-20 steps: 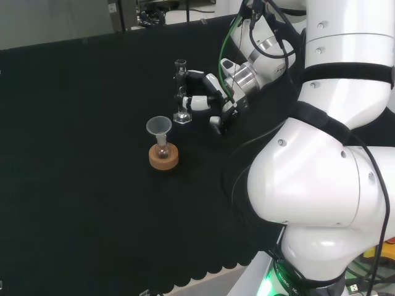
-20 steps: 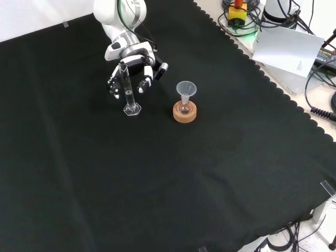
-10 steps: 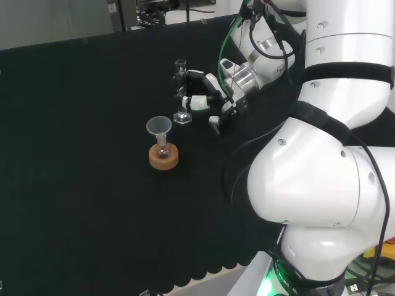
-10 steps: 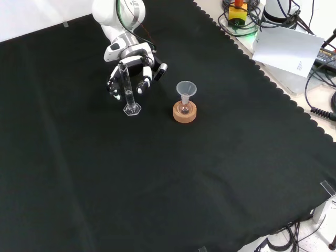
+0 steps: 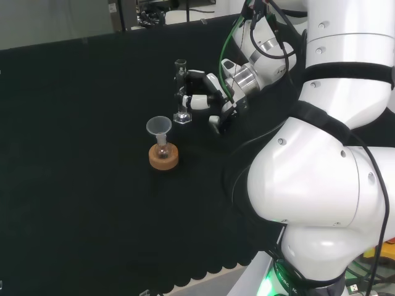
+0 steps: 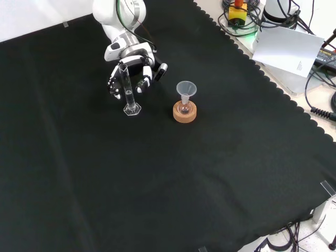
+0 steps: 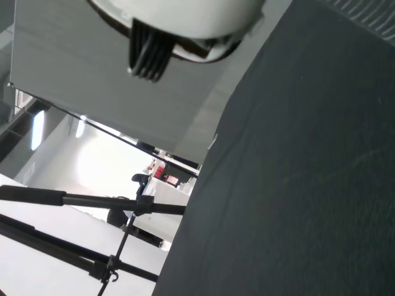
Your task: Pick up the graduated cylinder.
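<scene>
Within the hand's (image 6: 137,71) curl, the graduated cylinder (image 6: 127,89) stands upright.
Its base rests on the black cloth (image 6: 157,173), so it seems not yet lifted; the fingers (image 5: 196,98) are bent partway round its tube, not yet closed on it, while a funnel-topped flask (image 6: 185,100) stands just beside.

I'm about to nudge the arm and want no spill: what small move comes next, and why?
Probably close the fingers round the cylinder before any lift. The hand sits right behind the tube with its fingers curled on both sides, but the base looks to be resting on the cloth, and the funnel flask stands close by.
</scene>
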`<action>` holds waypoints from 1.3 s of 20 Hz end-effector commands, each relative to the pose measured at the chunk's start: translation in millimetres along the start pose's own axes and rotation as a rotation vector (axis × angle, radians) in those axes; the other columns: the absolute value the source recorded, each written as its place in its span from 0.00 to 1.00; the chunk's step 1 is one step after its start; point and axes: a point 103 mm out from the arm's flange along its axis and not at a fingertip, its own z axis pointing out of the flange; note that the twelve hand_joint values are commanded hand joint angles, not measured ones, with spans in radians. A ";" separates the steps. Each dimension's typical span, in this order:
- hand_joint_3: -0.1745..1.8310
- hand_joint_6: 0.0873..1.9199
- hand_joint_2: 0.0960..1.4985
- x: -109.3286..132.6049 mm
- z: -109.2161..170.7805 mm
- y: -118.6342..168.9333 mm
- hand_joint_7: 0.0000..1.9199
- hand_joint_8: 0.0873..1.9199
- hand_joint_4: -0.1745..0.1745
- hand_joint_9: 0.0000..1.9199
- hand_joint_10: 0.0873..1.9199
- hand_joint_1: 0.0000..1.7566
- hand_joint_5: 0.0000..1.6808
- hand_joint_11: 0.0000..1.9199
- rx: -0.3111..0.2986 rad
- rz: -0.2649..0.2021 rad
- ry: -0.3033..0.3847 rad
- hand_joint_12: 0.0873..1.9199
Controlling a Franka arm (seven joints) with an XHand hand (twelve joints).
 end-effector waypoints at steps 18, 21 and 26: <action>0.40 0.30 0.40 -2.5 6.9 1.0 0.37 0.27 0.58 0.49 0.18 0.62 0.44 0.31 -0.016 0.012 0.016 0.63; 0.41 0.29 0.45 -2.6 5.2 2.6 0.39 0.29 0.55 0.54 0.16 0.65 0.47 0.35 -0.026 0.025 0.005 0.61; 0.42 0.32 0.53 -1.1 2.9 3.2 0.44 0.32 0.52 0.60 0.12 0.70 0.49 0.42 -0.028 0.040 -0.047 0.56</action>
